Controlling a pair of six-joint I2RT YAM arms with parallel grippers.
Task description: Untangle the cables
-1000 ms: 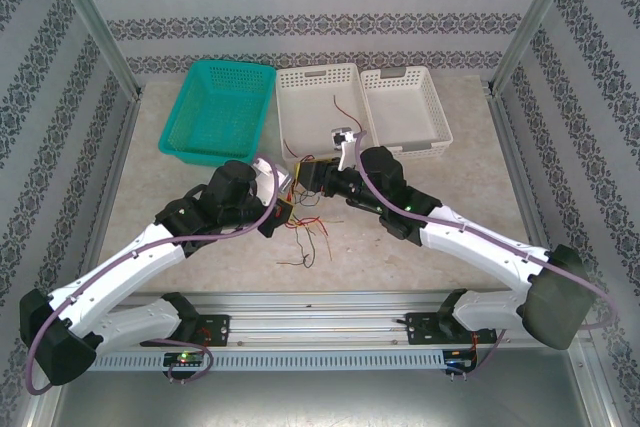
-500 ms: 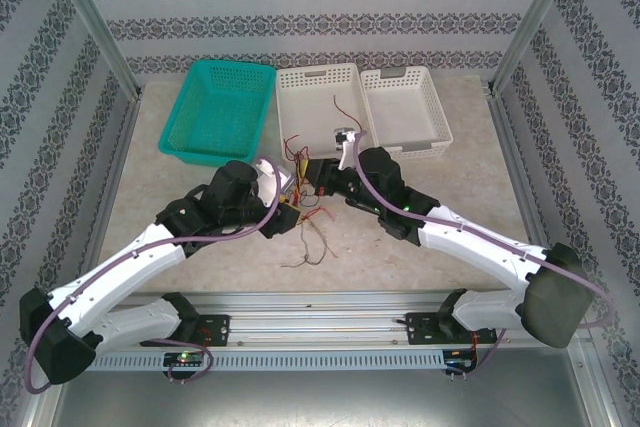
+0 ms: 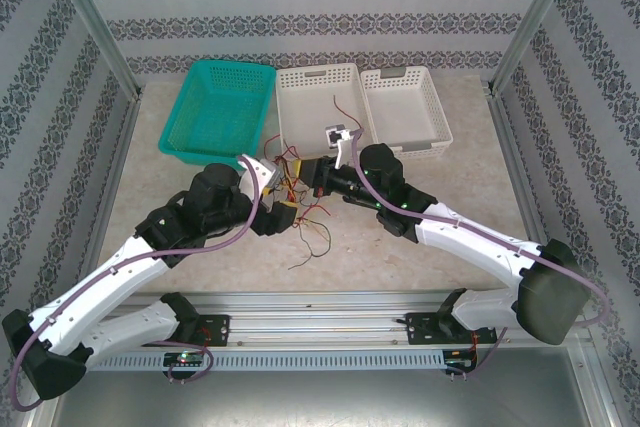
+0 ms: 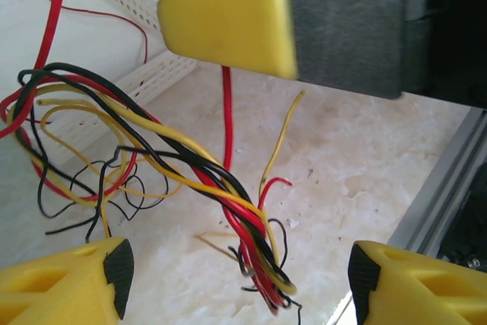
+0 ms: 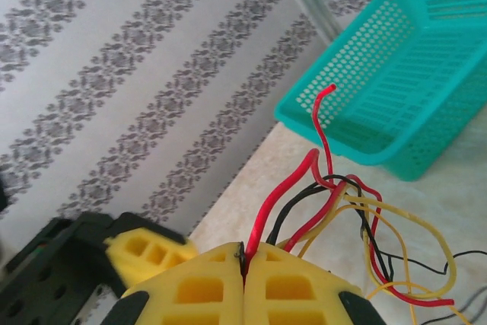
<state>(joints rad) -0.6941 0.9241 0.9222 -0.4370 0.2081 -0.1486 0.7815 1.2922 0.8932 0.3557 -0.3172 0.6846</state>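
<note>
Left arm point(image 3: 150, 247) back, cables point(image 4: 228, 188) before gripper point(image 4: 240, 268)

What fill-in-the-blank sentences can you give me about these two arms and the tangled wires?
The right gripper is ___ on the thin red, yellow and black cables.
The left gripper is ___.
Beside the teal plastic basket stand ___ white plastic baskets.
Missing: shut; open; two.

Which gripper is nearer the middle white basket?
Right. The right gripper sits just in front of the middle white basket's near wall, jaws shut on the cables. The left gripper is farther back toward the arm bases and leftward, jaws open.
</note>
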